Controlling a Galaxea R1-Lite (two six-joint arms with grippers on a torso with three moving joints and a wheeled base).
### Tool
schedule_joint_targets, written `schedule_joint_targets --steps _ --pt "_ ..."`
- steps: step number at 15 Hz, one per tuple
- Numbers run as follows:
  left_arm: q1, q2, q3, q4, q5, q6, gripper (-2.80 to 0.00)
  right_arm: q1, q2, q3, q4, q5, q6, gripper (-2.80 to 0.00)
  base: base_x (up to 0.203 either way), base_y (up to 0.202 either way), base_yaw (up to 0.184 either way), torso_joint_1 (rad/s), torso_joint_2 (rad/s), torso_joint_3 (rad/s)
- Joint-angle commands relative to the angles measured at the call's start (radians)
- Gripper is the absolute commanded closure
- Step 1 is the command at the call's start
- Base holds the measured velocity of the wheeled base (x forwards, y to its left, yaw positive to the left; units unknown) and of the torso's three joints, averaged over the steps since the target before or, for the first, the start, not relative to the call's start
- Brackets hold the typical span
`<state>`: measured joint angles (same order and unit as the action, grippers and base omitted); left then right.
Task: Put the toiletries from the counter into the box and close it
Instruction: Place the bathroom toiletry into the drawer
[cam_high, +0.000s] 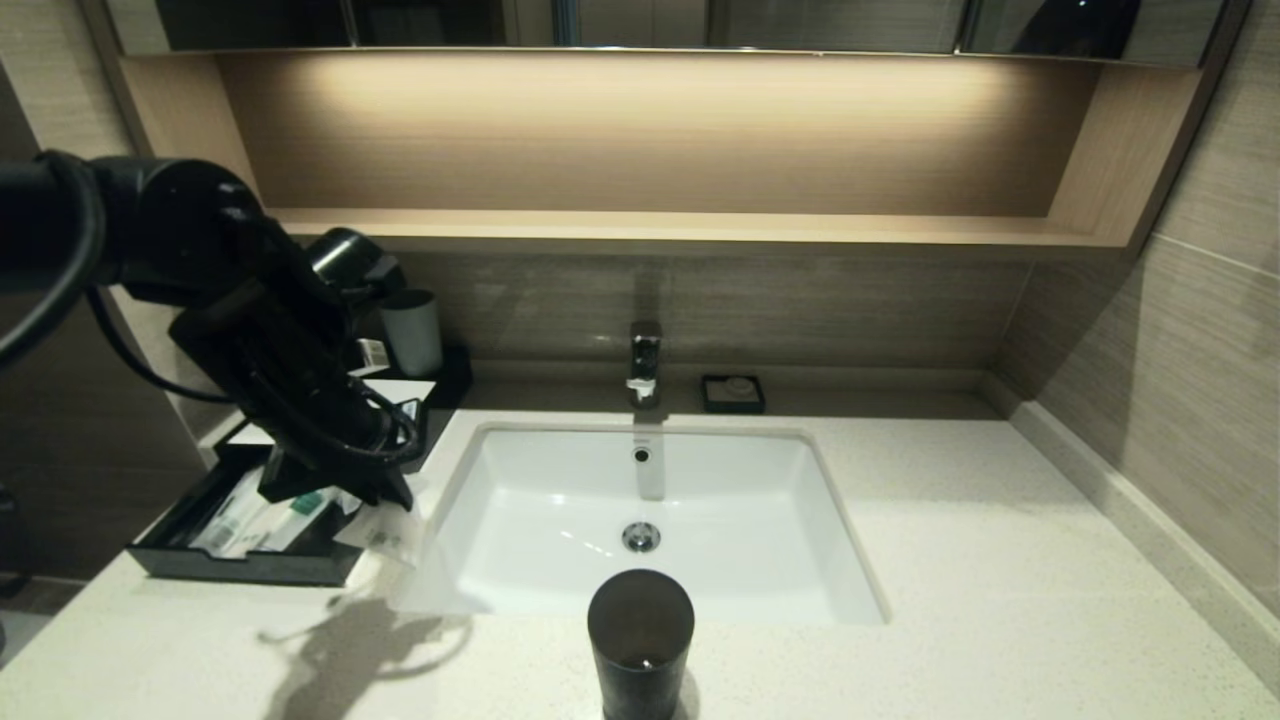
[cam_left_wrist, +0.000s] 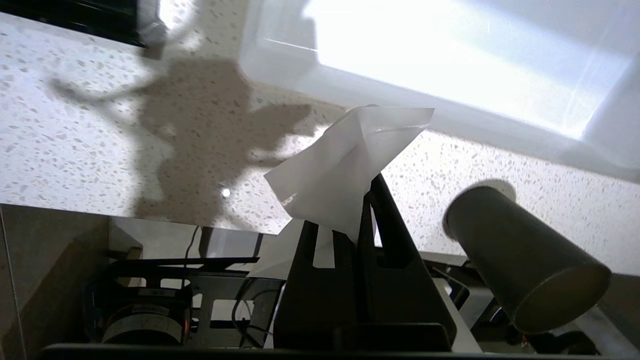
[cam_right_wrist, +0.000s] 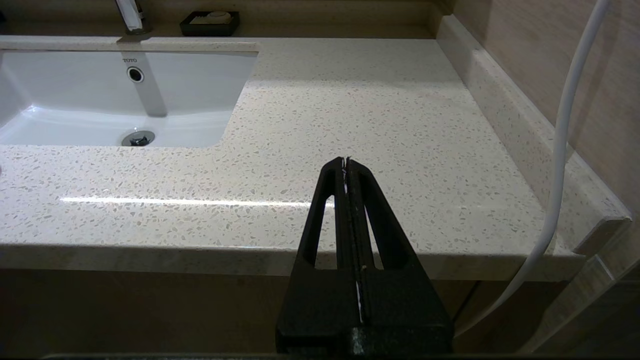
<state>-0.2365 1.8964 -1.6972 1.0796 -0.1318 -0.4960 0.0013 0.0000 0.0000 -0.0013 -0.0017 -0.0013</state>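
In the head view my left gripper (cam_high: 398, 497) hangs over the right front corner of the box (cam_high: 170, 556), beside the basin. It is shut on a translucent-white toiletry packet (cam_high: 384, 538) that dangles above the counter (cam_high: 950, 560). The left wrist view shows the crumpled packet (cam_left_wrist: 345, 165) pinched between the closed fingers of the left gripper (cam_left_wrist: 366, 200). The box's front tray is pulled out, with several green-labelled packets (cam_high: 255, 515) lying in it. My right gripper (cam_right_wrist: 346, 162) is shut on nothing, hovering at the counter's front edge on the right side; it is out of the head view.
A dark cylindrical cup (cam_high: 640, 640) stands at the counter's front, before the white basin (cam_high: 650, 520). The faucet (cam_high: 645, 360) and a small black dish (cam_high: 733, 393) sit behind the basin. A pale cup (cam_high: 412, 330) stands behind the box.
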Motion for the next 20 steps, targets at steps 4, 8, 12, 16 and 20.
schedule_joint_targets --steps 4,8,12,16,20 --pt "0.165 0.014 -0.003 -0.051 0.003 -0.004 0.0 0.0 0.0 0.002 0.0 0.0 0.0 0.0 0.0 0.0 0.0 0.0 0.0 0.0" --pt "0.229 0.041 -0.036 -0.082 -0.009 -0.014 0.0 0.0 0.0 0.002 0.0 0.0 0.0 0.0 0.0 0.0 0.0 0.0 0.0 0.0" --pt "0.266 0.109 -0.092 -0.082 -0.027 -0.021 0.0 0.0 0.0 0.002 0.0 0.0 0.0 0.0 0.0 0.0 0.0 0.0 0.0 0.0" --pt "0.301 0.164 -0.117 -0.087 -0.046 -0.023 0.0 0.0 0.0 0.002 0.0 0.0 0.0 0.0 0.0 0.0 0.0 0.0 0.0 0.0" --pt "0.334 0.204 -0.153 -0.086 -0.068 -0.026 0.0 0.0 0.0 0.002 0.0 0.0 0.0 0.0 0.0 0.0 0.0 0.0 0.0 0.0"
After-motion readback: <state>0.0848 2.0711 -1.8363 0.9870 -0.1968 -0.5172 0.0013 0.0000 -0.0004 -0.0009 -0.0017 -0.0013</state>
